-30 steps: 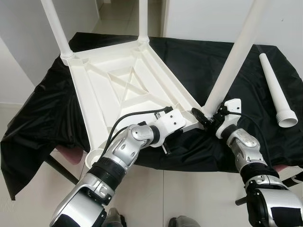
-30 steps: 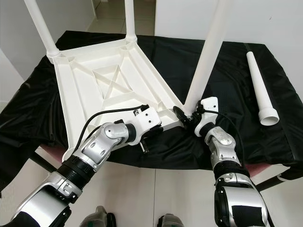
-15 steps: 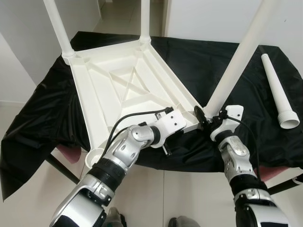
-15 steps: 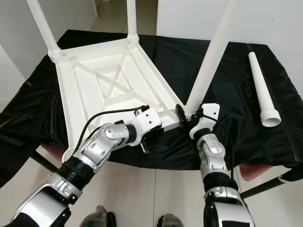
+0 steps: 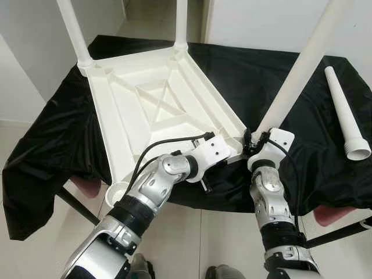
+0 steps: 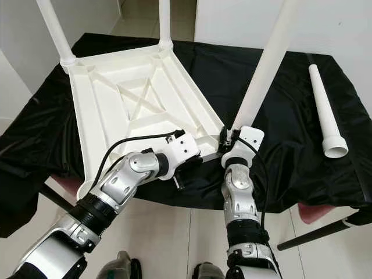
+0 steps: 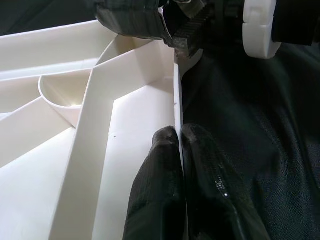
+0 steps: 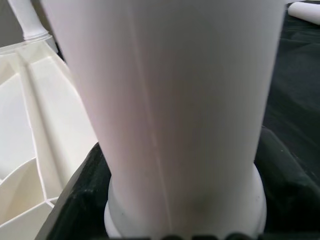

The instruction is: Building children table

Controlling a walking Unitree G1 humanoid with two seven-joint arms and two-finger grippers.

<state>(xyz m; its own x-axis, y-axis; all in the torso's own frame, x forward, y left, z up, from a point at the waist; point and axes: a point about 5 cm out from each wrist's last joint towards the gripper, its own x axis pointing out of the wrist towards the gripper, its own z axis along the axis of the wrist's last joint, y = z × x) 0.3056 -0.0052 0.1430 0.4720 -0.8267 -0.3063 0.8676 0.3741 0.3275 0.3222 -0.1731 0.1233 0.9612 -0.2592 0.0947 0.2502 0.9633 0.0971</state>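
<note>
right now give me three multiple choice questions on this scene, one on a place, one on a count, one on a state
1. Where does the loose leg lie?
A. on the black cloth, at the robot's right
B. on the floor
C. inside the tabletop

2. How many legs stand fitted in the tabletop?
A. one
B. three
C. four

3. What is the left gripper doing?
A. hanging idle
B. pinching the tabletop's rim
C. holding the loose leg

Answers: 1 A, it rests on the cloth; 2 B, three stand upright; 3 B, its fingers close on the rim in the left wrist view.

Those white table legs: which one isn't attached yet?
The loose leg lying flat on the black cloth, on the robot's right. The others stand up from the upturned tabletop.
</note>
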